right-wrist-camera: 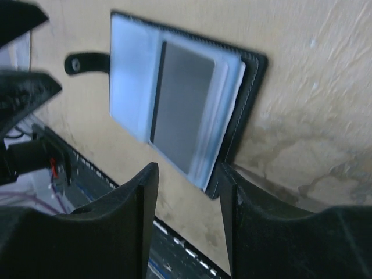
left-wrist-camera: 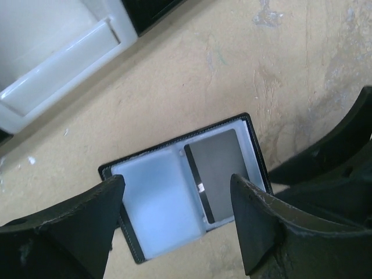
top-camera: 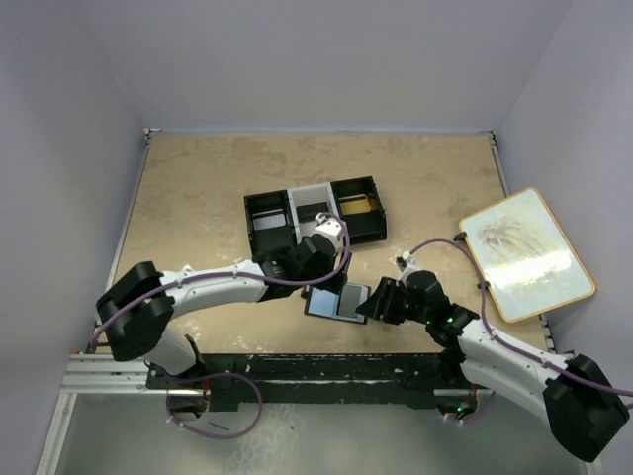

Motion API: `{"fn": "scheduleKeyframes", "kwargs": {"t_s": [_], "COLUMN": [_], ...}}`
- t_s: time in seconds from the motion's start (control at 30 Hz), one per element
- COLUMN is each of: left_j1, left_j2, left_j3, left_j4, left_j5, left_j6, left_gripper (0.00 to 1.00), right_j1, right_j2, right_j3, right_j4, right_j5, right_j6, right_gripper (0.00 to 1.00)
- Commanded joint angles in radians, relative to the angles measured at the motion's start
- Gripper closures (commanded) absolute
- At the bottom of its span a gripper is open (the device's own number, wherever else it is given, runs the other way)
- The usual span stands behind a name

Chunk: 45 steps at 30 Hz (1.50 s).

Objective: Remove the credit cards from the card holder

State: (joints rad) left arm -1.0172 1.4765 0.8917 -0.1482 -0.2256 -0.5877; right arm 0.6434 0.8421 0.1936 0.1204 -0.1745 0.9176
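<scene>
The card holder (left-wrist-camera: 154,203) lies open and flat on the table (top-camera: 198,198), just in front of the tray (top-camera: 267,198) and between the two arms. Its left sleeve shows pale and bare. The right sleeve holds a dark card (left-wrist-camera: 220,168), tucked in with one long edge along the fold. Whether more cards sit behind it I cannot tell.

The left gripper (left-wrist-camera: 177,179) hangs over the holder with its jaws spread wide and nothing in them. The right gripper (right-wrist-camera: 188,170) hovers at the holder's right edge, jaws likewise apart and empty. A strap (right-wrist-camera: 87,63) sticks out from the left side.

The step in hand looks like the first pull, with no card out yet. To do it well, one arm should pin the bare sleeve side so the holder cannot slide or fold up. The other should come in low at the sleeve's open end, catch only the card's exposed edge and not the plastic, then draw it straight along the sleeve. A tilted pull would likely drag the whole holder or bend the card. The slick sleeve gives little to grip, so a shallow, firm pinch seems best.

A tan-rimmed board (top-camera: 526,254) rests well off to the right.
</scene>
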Motion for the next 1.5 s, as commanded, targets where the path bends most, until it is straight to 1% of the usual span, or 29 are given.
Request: {"fn": "scheduleKeyframes", "kwargs": {"t_s": [0.0, 0.07, 0.17, 0.27, 0.4, 0.5, 0.6, 0.87, 1.03, 1.13, 1.23, 1.37, 1.47], "left_j1": [-0.002, -0.002, -0.003, -0.003, -0.003, -0.003, -0.002, -0.003, -0.003, -0.003, -0.003, -0.003, -0.003], "left_j2": [0.093, 0.132, 0.175, 0.211, 0.246, 0.263, 0.288, 0.393, 0.403, 0.379, 0.331, 0.236, 0.168], "left_j3": [0.095, 0.116, 0.141, 0.149, 0.159, 0.164, 0.189, 0.247, 0.216, 0.176, 0.103, 0.014, -0.036], "left_j4": [0.090, 0.083, 0.064, 0.062, 0.068, 0.083, 0.082, 0.048, 0.054, 0.054, 0.063, 0.086, 0.083], "left_j5": [0.021, 0.002, -0.022, -0.024, 0.008, 0.021, 0.043, 0.111, 0.119, 0.104, 0.058, 0.030, -0.008], "left_j6": [0.122, 0.150, 0.172, 0.181, 0.196, 0.210, 0.226, 0.249, 0.238, 0.226, 0.200, 0.153, 0.110], "left_gripper": [0.28, 0.28, 0.28, 0.28, 0.28, 0.28, 0.28, 0.28, 0.28, 0.29, 0.30, 0.31, 0.31], "right_j1": [0.008, 0.008, 0.007, 0.008, 0.009, 0.008, 0.008, 0.008, 0.007, 0.008, 0.007, 0.008, 0.007], "right_j2": [-0.071, -0.099, -0.130, -0.124, -0.104, -0.110, -0.100, 0.032, 0.110, 0.139, 0.147, 0.152, 0.160], "right_j3": [-0.118, -0.153, -0.156, -0.150, -0.140, -0.156, -0.188, -0.180, -0.134, -0.110, -0.094, -0.083, -0.074], "right_j4": [0.168, 0.180, 0.128, 0.126, 0.125, 0.186, 0.289, 0.375, 0.341, 0.295, 0.279, 0.246, 0.267], "right_j5": [-0.186, -0.210, -0.216, -0.243, -0.288, -0.349, -0.429, -0.474, -0.419, -0.320, -0.236, -0.150, -0.122], "right_j6": [0.090, 0.108, 0.082, 0.055, 0.028, 0.027, 0.016, -0.020, -0.028, 0.008, 0.053, 0.103, 0.148], "right_gripper": [0.53, 0.54, 0.53, 0.53, 0.53, 0.53, 0.51, 0.50, 0.51, 0.51, 0.50, 0.50, 0.49]}}
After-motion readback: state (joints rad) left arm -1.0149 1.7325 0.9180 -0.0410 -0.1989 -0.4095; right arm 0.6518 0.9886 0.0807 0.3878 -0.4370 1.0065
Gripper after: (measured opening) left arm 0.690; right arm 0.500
